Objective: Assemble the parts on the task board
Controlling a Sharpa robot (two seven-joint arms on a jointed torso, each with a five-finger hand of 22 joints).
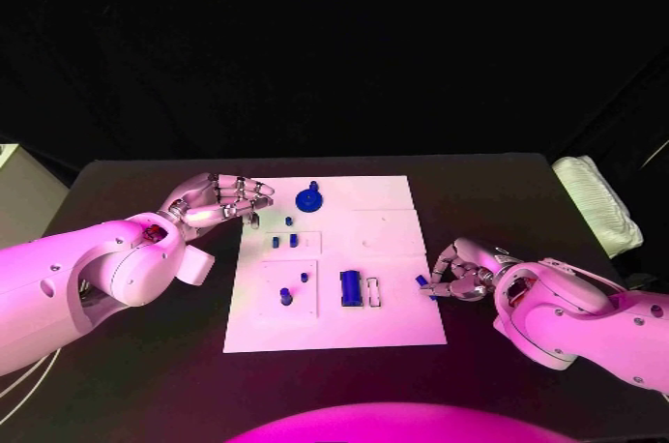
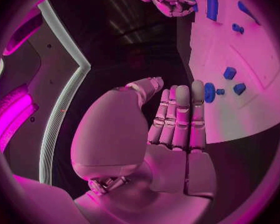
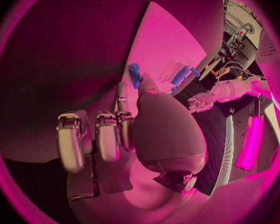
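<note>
The white task board (image 1: 391, 230) lies in the middle of the table. My right hand (image 1: 463, 274) is at the board's right edge and pinches a small blue part (image 1: 422, 281) between thumb and finger; in the right wrist view that blue part (image 3: 134, 73) stands at the tips of the right hand (image 3: 134, 129). My left hand (image 1: 220, 201) hovers at the board's upper left edge and holds nothing, its fingers (image 2: 180, 114) stretched out. A round blue part (image 1: 309, 200) lies near it, and a blue block (image 1: 352, 288) lies lower on the board.
Several small blue parts (image 1: 284, 240) stand in the board's left half, with a peg (image 1: 286, 296) below them. A clear slot (image 1: 374, 291) sits beside the block. A white padded thing (image 1: 602, 201) lies at the table's right edge.
</note>
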